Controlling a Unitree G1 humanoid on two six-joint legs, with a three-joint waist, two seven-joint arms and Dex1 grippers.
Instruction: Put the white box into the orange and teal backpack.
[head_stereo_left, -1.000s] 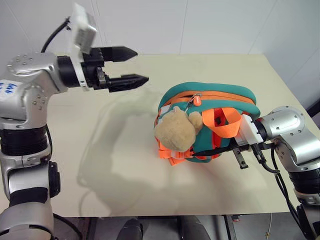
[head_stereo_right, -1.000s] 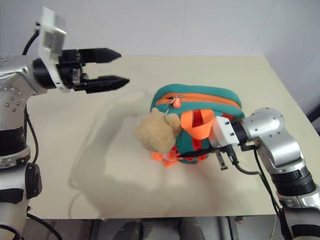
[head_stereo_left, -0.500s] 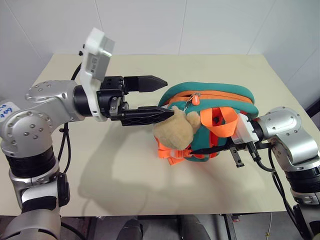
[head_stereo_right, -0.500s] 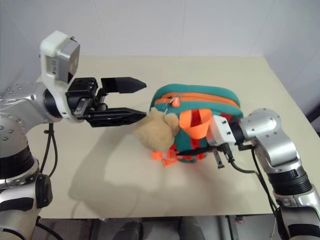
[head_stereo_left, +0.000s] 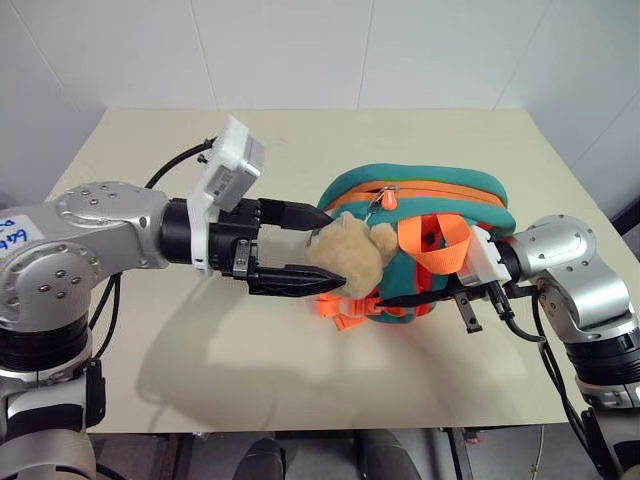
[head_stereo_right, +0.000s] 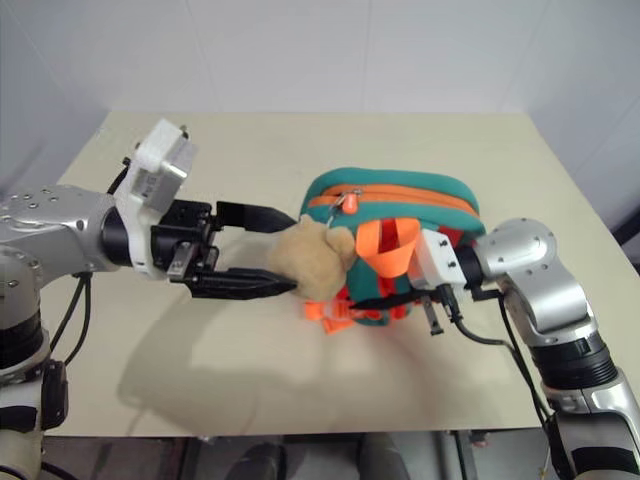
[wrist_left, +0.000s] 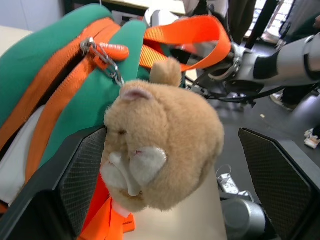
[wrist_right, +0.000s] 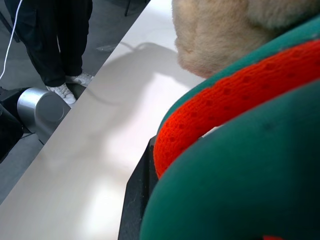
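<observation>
The small orange and teal fabric backpack (head_stereo_left: 420, 235) lies on the pale beige tabletop (head_stereo_left: 200, 360), right of centre, its orange zipper line running along the top panel and a bright orange webbing loop (head_stereo_left: 440, 240) arching over its near face. A tan fuzzy plush toy (head_stereo_left: 345, 255) hangs off the zipper pull on the backpack's left side. The left gripper (head_stereo_left: 310, 250) reaches in from the left with its two black fingers spread wide, one above and one below the plush toy, so the toy sits between them; in the left wrist view the toy (wrist_left: 165, 150) nearly touches one finger pad (wrist_left: 87, 180) while the other pad stands apart. The right gripper (head_stereo_right: 425, 275) is pressed against the backpack's right end with its fingers closed on the orange-edged teal fabric (wrist_right: 235, 115). A strip of white surface (wrist_left: 15, 165) shows inside the zipper opening, possibly the white box, though I cannot tell.
</observation>
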